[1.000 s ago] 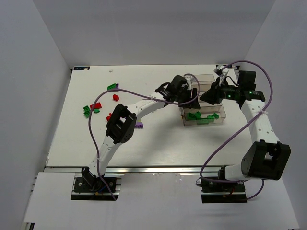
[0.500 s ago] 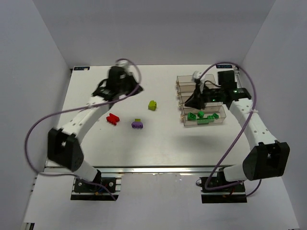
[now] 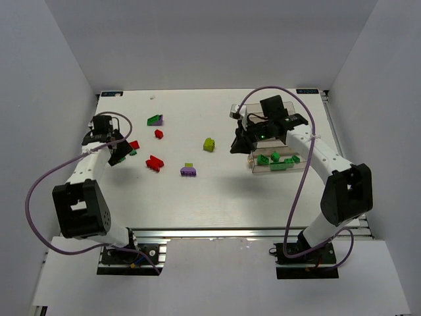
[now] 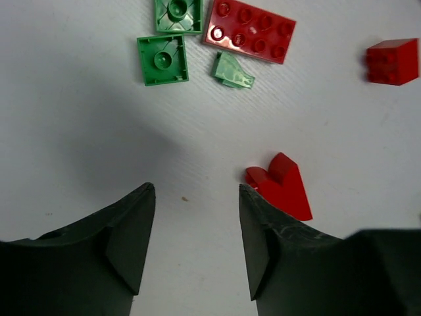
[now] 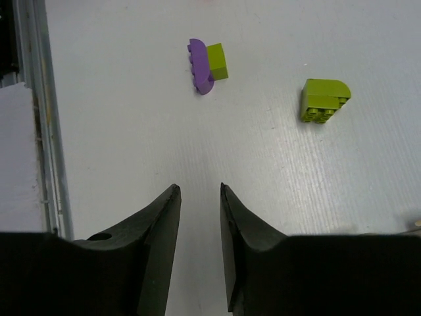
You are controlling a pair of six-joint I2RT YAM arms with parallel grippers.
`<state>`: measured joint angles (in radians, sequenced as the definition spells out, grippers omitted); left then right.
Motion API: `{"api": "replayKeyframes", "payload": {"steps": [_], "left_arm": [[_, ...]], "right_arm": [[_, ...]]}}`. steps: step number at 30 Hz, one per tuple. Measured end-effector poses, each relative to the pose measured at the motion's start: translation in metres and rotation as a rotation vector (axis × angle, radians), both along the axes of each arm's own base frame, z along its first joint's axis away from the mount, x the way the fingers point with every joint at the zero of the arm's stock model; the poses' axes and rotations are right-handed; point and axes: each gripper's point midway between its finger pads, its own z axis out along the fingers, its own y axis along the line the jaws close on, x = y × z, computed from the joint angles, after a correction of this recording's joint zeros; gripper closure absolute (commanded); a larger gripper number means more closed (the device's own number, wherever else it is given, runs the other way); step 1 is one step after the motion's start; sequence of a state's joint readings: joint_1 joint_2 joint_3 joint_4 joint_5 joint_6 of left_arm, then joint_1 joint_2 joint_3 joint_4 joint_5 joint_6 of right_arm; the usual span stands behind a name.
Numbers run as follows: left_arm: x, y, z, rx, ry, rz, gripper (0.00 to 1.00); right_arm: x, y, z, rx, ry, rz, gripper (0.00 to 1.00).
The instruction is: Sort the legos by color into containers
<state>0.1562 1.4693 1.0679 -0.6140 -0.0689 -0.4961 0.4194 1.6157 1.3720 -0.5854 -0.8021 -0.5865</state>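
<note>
Red lego (image 4: 279, 187) lies just beside left fingers (image 4: 128, 237), parted, empty; right fingers (image 5: 161, 243) narrowly parted, empty.

A flat white matte tabletop (image 3: 197, 201) lies inside a booth of plain pale grey walls (image 3: 210, 39) that rise on three sides. A ribbed silver metal rail (image 3: 217, 232) runs along the tabletop's near edge.

white table (image 3: 197, 197) inside plain pale grey walls (image 3: 197, 39), aluminium rail (image 3: 217, 232) along near edge

Left claw (image 4: 196, 197), jaws well apart, empty; right claw (image 5: 199, 194), jaws narrowly apart, empty
</note>
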Motion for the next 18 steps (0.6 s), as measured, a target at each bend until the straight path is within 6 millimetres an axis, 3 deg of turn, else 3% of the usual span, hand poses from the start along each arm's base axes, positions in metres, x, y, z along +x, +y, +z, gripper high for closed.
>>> {"api": "replayKeyframes", "payload": {"steps": [3, 10, 18], "left_arm": [[-0.003, 0.006, -0.019, 0.014, 0.066, 0.002, 0.28], [-0.001, 0.016, -0.057, 0.049, 0.187, -0.027, 0.29], [0.015, 0.037, -0.076, 0.109, 0.238, -0.028, 0.33]], "right_arm": [[0.004, 0.001, 0.000, 0.000, -0.003, -0.018, 0.60], [0.009, 0.000, -0.003, 0.001, -0.022, -0.041, 0.58], [0.009, -0.004, -0.010, -0.019, -0.029, -0.062, 0.58]]}}
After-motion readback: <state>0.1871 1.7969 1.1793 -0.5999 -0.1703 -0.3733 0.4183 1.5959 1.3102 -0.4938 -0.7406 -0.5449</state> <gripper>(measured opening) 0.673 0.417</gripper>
